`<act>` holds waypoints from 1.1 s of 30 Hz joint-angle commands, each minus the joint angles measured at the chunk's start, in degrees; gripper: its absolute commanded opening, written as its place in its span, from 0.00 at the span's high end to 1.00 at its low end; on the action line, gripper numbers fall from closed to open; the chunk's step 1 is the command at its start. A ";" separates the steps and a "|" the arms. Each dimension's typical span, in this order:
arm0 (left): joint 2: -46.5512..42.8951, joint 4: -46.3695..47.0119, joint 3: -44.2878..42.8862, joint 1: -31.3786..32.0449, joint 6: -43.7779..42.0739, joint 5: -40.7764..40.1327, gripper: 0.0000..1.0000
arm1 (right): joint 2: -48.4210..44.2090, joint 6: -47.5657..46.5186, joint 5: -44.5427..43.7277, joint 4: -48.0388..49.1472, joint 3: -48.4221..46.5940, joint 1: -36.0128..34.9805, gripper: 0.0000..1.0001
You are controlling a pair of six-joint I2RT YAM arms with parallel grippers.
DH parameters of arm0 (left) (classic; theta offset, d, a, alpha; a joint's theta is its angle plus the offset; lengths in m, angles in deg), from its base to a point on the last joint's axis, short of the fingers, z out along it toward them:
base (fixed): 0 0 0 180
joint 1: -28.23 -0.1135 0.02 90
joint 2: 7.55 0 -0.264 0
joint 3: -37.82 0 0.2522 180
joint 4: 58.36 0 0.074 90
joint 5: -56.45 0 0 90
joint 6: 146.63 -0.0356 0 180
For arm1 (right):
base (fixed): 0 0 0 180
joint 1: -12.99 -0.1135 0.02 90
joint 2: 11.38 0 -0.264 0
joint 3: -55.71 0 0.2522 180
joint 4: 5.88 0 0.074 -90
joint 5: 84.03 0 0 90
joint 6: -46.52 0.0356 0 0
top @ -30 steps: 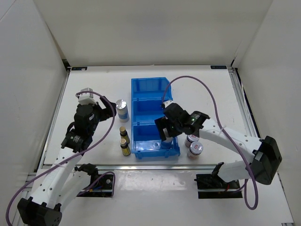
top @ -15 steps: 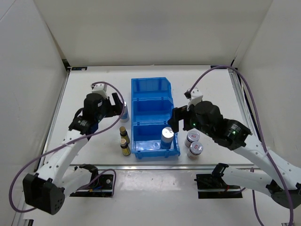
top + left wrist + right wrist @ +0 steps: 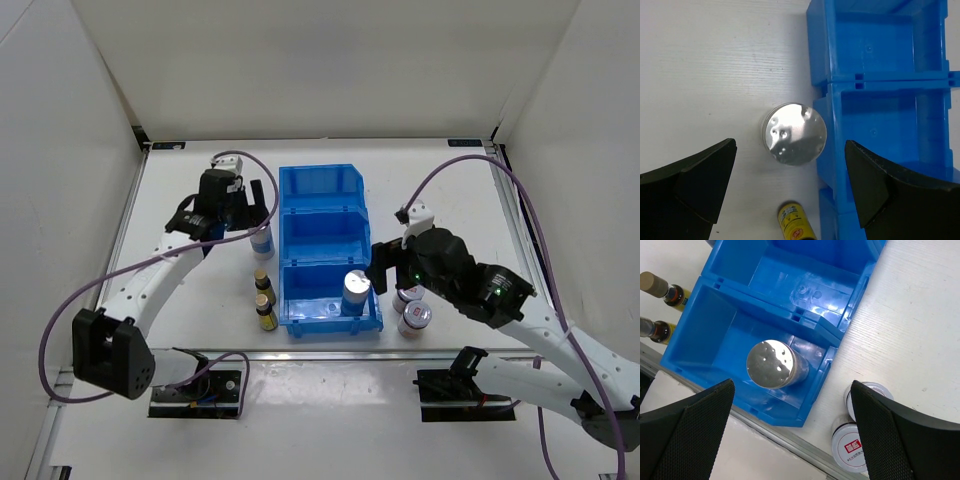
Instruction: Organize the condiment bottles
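One silver-topped cylinder (image 3: 355,290) stands in the near compartment of the blue bin (image 3: 320,215); it also shows in the right wrist view (image 3: 774,365). My right gripper (image 3: 383,265) is open and empty, above and just right of it. The second silver-topped cylinder (image 3: 262,241) stands on the table against the bin's left wall. My left gripper (image 3: 247,212) is open above it, with the silver top (image 3: 794,133) between the jaws. Two amber bottles (image 3: 263,281) (image 3: 266,313) stand left of the bin. Two white jars (image 3: 408,295) (image 3: 415,318) stand right of it.
The bin's middle (image 3: 880,130) and far (image 3: 875,40) compartments hold nothing. An amber bottle with a yellow label (image 3: 795,226) is just near of the left cylinder. The table's metal front rail (image 3: 805,455) runs close to the bin and the jars (image 3: 852,445).
My right gripper let go of the cylinder in the near compartment and drew back up and to the right. My left arm swung toward the bin and now hangs over the other cylinder.
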 commanded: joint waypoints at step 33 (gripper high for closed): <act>-10.28 -8.35 -24.49 9.47 -5.14 4.13 0.89 | -0.30 0.98 -2.26 -0.23 -1.15 -0.23 0.00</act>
